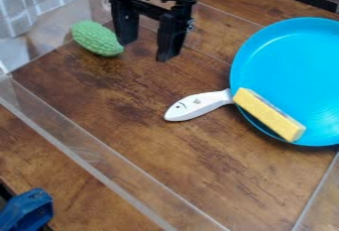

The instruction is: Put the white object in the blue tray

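- The white object (196, 105) is lying flat at centre frame, its handle reaching the blue tray (281, 58) rim.
- The gripper (149, 49) is hanging at upper left, fingers (169, 41) spread wide, holding nothing.

Wooden table (119, 116) with white object (196, 105)

1 camera looks steeply down at the wooden table (146, 116) from nearby.
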Robot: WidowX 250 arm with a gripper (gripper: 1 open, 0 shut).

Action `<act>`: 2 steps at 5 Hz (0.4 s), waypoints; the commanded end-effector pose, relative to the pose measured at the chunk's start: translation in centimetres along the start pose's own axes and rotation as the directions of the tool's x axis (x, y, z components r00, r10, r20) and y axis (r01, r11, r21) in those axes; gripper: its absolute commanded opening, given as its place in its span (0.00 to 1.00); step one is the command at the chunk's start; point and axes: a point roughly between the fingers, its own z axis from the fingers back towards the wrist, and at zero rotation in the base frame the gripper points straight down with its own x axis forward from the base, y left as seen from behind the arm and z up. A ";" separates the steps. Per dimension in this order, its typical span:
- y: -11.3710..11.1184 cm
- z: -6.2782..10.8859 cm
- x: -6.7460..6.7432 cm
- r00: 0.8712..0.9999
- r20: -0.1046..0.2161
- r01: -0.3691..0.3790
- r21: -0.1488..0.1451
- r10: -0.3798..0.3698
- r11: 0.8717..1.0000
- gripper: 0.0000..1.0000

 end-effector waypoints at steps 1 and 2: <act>0.8 0.9 0.2 0.999 0.037 -0.021 -0.003 0.021 1.000 1.00; 1.0 0.6 0.1 0.999 0.032 -0.025 -0.004 0.025 1.000 1.00</act>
